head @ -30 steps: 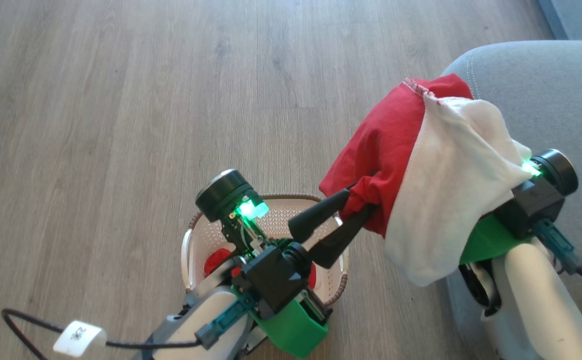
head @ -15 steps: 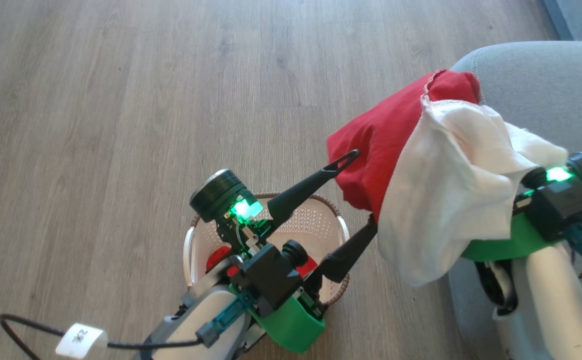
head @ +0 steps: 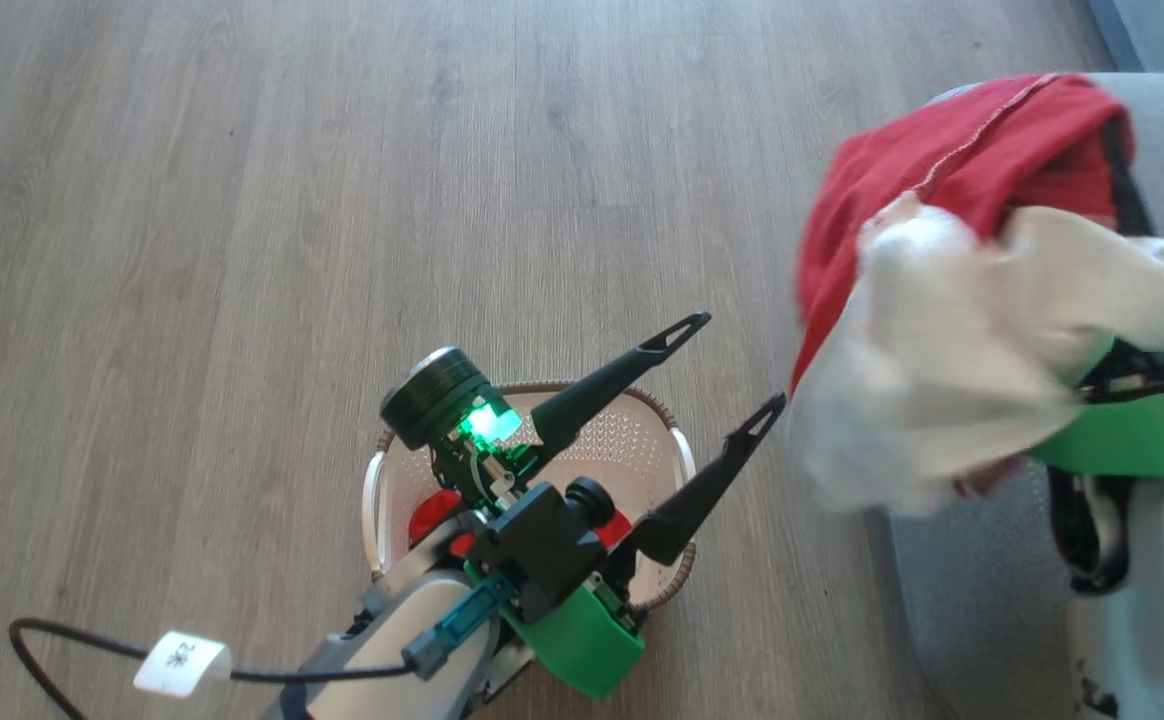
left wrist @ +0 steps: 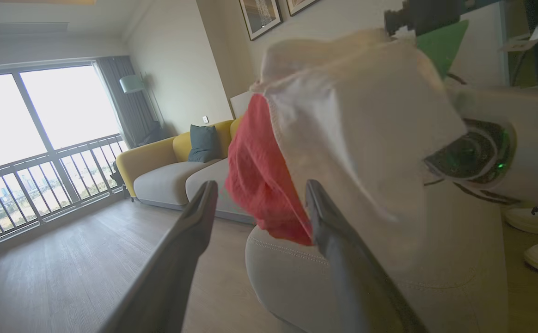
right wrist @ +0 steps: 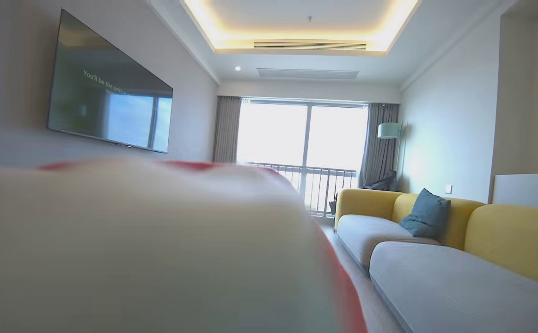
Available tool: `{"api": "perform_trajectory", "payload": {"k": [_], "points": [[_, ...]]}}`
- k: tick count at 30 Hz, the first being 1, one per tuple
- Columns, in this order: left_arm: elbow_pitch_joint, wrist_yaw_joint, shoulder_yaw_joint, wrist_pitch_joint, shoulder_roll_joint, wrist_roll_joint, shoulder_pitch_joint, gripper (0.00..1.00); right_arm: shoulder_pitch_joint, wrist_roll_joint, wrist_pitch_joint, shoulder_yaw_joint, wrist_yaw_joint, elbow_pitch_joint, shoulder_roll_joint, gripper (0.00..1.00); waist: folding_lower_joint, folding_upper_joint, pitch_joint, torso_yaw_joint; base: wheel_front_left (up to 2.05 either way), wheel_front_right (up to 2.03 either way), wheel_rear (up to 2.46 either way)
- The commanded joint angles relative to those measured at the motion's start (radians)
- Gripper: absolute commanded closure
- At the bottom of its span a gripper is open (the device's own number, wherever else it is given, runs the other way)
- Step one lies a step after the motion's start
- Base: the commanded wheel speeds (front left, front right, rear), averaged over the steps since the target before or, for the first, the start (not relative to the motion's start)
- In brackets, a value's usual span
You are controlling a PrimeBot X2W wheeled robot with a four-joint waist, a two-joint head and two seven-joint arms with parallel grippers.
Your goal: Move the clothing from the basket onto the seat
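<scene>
Clothing [head: 942, 300], a red garment [head: 902, 190] bunched with a white one [head: 952, 390], hangs in the air draped over the right gripper [head: 1124, 180] at the rounded edge of the grey seat [head: 952, 600]. That gripper is closed, though the cloth hides whether its fingers pinch the fabric. Just beside the bundle, the left gripper [head: 737, 361] is spread wide and empty above the basket [head: 632, 430] on the wooden floor [head: 242, 250]. Another red piece [head: 429, 515] lies inside the basket, partly hidden by the left arm.
</scene>
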Motion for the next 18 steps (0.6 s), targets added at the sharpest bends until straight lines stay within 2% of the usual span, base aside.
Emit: {"api": "perform_trajectory", "payload": {"k": [1, 18], "points": [[-0.027, -0.001, 0.037, -0.004, 0.005, 0.007, -0.025, 0.0, -0.052, -0.01, -0.006, 0.011, 0.0, -0.047, 0.001, 1.0, 0.0, -0.0001, -0.001, -0.001, 0.0, 0.0, 0.0], [0.031, 0.001, 0.061, -0.004, 0.015, 0.022, 0.003, 0.0, -0.072, -0.018, -0.006, -0.054, 0.0, -0.064, -0.052, 1.0, 0.0, -0.0001, 0.01, -0.02, 0.0, 0.0, 0.0]]}}
